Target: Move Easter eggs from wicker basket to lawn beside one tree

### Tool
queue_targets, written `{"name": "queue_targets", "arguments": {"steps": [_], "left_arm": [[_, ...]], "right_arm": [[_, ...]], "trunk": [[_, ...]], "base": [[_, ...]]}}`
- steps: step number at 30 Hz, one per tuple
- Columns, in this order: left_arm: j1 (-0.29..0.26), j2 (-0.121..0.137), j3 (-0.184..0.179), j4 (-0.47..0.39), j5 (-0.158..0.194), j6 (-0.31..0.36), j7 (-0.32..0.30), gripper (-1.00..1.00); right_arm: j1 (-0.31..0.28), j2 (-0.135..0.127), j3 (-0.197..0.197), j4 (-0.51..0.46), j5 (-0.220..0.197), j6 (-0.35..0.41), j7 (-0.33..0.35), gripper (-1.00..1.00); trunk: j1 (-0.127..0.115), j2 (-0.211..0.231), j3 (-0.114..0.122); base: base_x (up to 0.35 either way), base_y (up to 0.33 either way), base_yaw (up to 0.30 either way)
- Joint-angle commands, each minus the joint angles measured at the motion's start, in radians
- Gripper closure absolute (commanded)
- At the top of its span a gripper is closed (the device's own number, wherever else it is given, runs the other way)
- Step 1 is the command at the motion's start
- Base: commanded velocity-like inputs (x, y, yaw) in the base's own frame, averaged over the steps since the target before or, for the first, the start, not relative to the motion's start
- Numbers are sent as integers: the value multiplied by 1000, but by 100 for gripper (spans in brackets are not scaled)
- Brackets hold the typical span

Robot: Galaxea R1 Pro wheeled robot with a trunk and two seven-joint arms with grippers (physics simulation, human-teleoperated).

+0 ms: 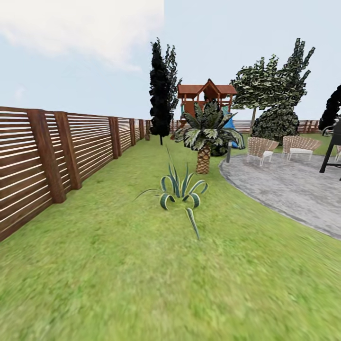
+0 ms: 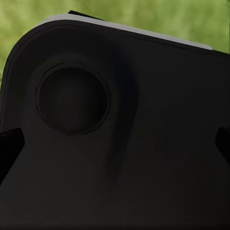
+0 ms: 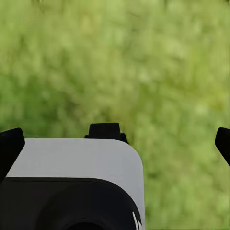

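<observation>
Both grippers' jaws stand spread with nothing between them: dark fingertips (image 3: 9, 146) sit well apart at the wrist views' edges.

Head view: lawn (image 1: 142, 284) runs along the slatted fence (image 1: 57, 156); a spiky plant (image 1: 182, 192), a palm (image 1: 206, 137) and the far tree (image 1: 272, 85). No basket or eggs appear, so driving on could overshoot them.

Left wrist view: a dark robot body (image 2: 124, 143) hides the ground.

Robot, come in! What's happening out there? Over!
Both tools open, empty. On the lawn, driving. Tree far ahead right; spiky plant in between.
</observation>
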Motion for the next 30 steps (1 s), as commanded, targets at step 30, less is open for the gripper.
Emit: {"name": "queue_targets", "arguments": {"steps": [30], "left_arm": [[0,0,3,-1,9,4,-5,-100]], "right_arm": [[-1,0,-5,1,1,-4,1,-100]], "trunk": [[0,0,-1]], "base": [[250,263,0]]}}
